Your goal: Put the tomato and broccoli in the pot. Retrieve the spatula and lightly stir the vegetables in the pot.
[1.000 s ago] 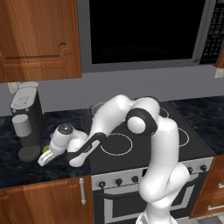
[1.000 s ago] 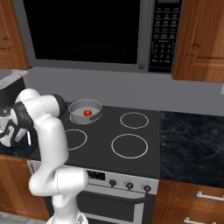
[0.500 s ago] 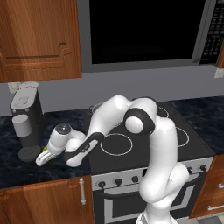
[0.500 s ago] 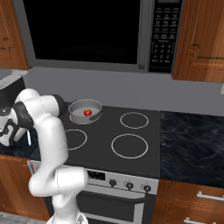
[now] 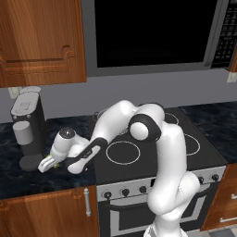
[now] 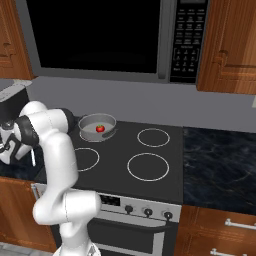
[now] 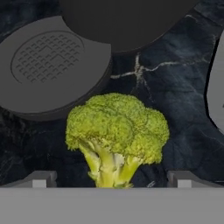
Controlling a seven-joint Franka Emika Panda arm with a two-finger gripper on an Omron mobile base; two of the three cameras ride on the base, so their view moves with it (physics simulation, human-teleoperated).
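Between the wide-apart jaws of the gripper sits the broccoli, light and crumbly-headed; I'd pinch its firmer stem

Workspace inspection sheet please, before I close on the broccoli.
Surface: dark marbled counter left of the black stovetop.
Job's things: tomato lies in the pot on the rear left burner; broccoli lies on the counter by the coffee machine's base.
Clutter: coffee machine.
Grippers: gripper open, fingertips either side of the broccoli stem, not closed on it.
Cables: nothing seen.
Surroundings: microwave above, wooden cabinets, oven knobs.
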